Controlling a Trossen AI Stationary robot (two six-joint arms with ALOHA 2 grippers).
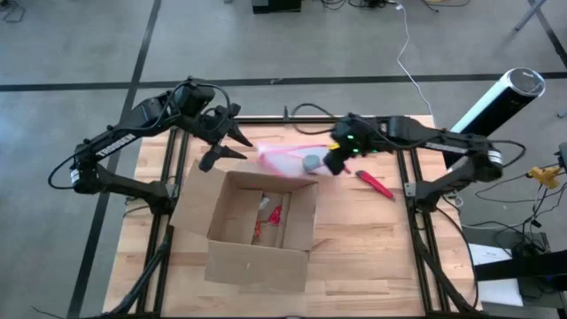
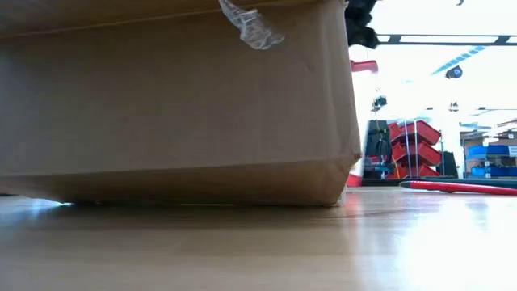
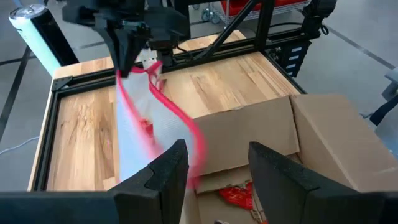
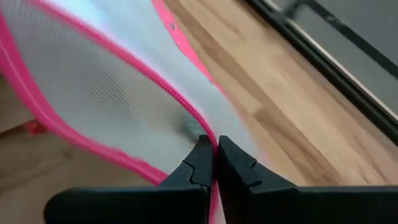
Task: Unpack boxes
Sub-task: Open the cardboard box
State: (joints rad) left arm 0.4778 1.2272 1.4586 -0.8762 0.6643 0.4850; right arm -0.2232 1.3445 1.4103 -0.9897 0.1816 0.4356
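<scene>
The brown cardboard box (image 1: pixel 257 235) stands open at the table's middle, its bottom on the wood (image 2: pixel 178 194). Red packets (image 1: pixel 270 217) lie inside it. A translucent pink-edged zip pouch (image 1: pixel 283 158) hangs over the box's far edge from my right gripper (image 1: pixel 323 161), which is shut on it. My left gripper (image 1: pixel 226 146) hovers open above the box's far left flap, its fingers (image 3: pixel 165 177) close to the pouch's lower end without touching it. My right gripper pinches the pouch's pink zipper edge (image 4: pixel 208 138) between its two fingertips, near one end of the pouch (image 3: pixel 138 65). The pouch hangs slack below the fingers and slants down toward the box's far flap. Whether its lower end rests on the box is hidden.
A red-handled tool (image 1: pixel 376 183) lies on the wood to the right of the box, also visible in the low view (image 2: pixel 460 187). A crumpled strip of clear tape (image 2: pixel 250 24) hangs off the box's top edge. A black frame (image 1: pixel 416 204) borders the table.
</scene>
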